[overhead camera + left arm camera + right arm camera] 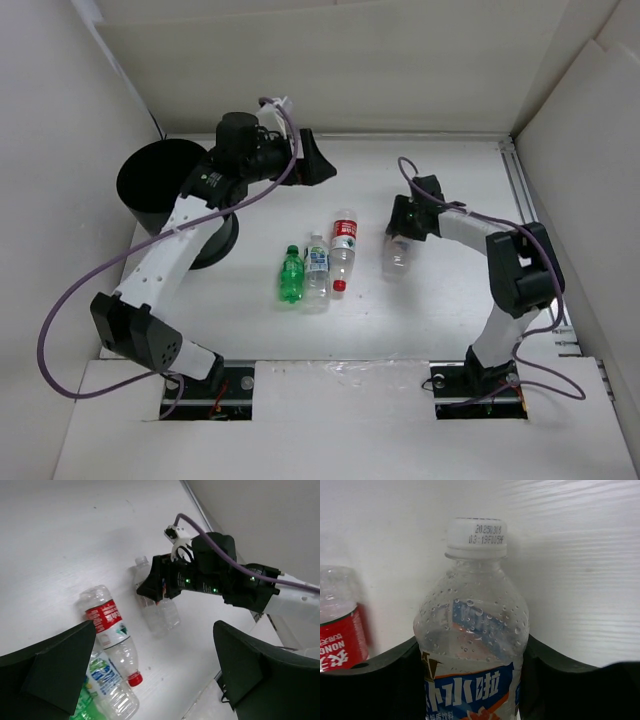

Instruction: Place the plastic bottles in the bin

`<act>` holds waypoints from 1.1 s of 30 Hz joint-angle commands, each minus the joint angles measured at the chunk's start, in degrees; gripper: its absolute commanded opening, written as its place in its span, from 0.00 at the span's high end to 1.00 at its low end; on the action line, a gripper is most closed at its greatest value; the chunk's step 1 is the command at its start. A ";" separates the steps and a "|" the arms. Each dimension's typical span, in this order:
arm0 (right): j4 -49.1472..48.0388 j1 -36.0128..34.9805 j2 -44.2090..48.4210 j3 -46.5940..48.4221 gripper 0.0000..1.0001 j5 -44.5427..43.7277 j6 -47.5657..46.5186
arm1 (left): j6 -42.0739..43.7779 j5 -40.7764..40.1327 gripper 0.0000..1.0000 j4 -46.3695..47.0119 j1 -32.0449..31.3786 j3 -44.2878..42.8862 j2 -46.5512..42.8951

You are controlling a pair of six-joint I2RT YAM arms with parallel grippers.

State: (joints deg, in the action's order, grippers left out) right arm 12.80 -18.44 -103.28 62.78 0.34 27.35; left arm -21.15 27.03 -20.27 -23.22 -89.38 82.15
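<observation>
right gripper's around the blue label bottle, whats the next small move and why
Probably lift straight up a little: the right gripper pinches both sides of the blue-label bottle lying on the table, and the bin stands far across to the left.

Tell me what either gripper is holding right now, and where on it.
The right gripper grips the blue-labelled bottle across its body, at the top of the label just below the shoulder. The left gripper is open and holds nothing.

Three bottles (317,265) lying abreast; blue-red bottle (397,257) apart; bin (150,185) upright.
</observation>
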 commanded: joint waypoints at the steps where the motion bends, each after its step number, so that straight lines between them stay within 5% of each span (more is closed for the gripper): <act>1: -2.51 4.89 6.58 -1.61 1.00 2.20 -1.42 | -1.79 4.78 0.00 6.90 -2.08 4.11 -1.55; 7: -10.67 8.85 17.58 -1.61 1.00 19.92 -6.34 | -1.01 6.90 0.00 13.76 -15.96 5.98 1.51; 16: -29.14 10.00 33.75 -7.06 1.00 34.82 4.54 | 0.93 -9.32 0.00 7.99 -30.82 -10.00 16.01; 23: -29.67 11.66 43.34 -8.38 1.00 32.80 6.92 | -0.64 -25.07 0.00 1.99 -33.55 -16.96 19.80; 28: -30.46 12.19 46.16 -9.43 1.00 34.28 10.50 | -1.79 -28.17 0.00 4.62 -33.55 -13.81 17.17; 33: -42.58 11.67 46.68 -12.42 1.00 38.85 20.18 | -1.79 -26.06 0.00 4.90 -33.55 -14.59 18.30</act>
State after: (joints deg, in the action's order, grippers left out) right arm -17.50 -5.56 -59.37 50.11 28.75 35.68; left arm -23.68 5.58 -17.06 -58.39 -104.18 99.48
